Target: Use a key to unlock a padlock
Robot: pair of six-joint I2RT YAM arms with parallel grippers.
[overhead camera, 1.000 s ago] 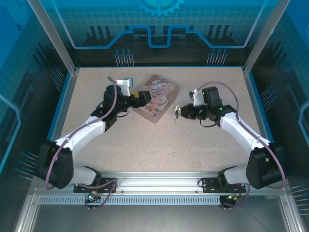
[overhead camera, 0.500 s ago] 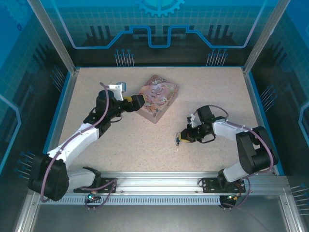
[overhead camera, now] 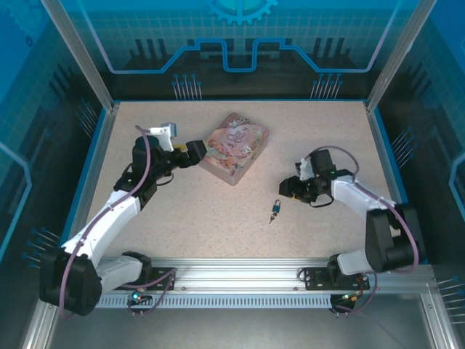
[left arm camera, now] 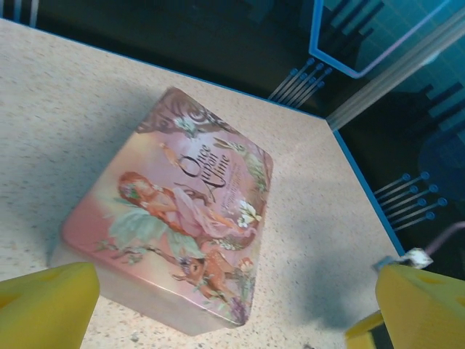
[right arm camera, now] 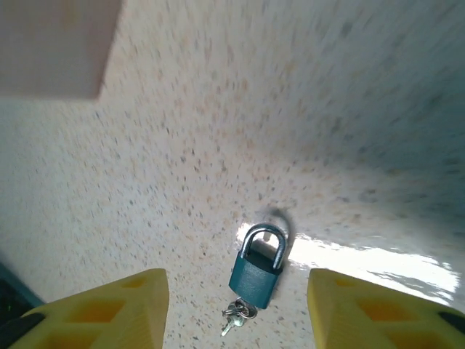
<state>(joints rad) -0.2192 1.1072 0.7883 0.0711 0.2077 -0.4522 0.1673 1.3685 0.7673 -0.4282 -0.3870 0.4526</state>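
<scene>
The small blue padlock (overhead camera: pixel 276 209) lies flat on the speckled table, its shackle down in the body. In the right wrist view the padlock (right arm camera: pixel 258 273) rests on the table between and beyond my yellow fingers (right arm camera: pixel 102 313), touching neither. The tiny key (right arm camera: pixel 236 317) sits on a ring at the bottom of the padlock's body. My right gripper (overhead camera: pixel 290 187) hovers just up and right of the padlock, open and holding nothing. At the left corner of the pink tin, my left gripper (overhead camera: pixel 195 151) stands wide open and empty.
The pink illustrated tin box (overhead camera: pixel 235 145) sits at the table's middle back; the left wrist view shows the tin (left arm camera: pixel 174 218) closed, lid up. Blue walls and metal posts ring the table (overhead camera: pixel 218 225). The arm bases stand on the rail at the near edge.
My right gripper has opened and let go of the padlock, which now lies on the table; the gripper has moved down and right. My left arm has pulled slightly left, away from the tin.
</scene>
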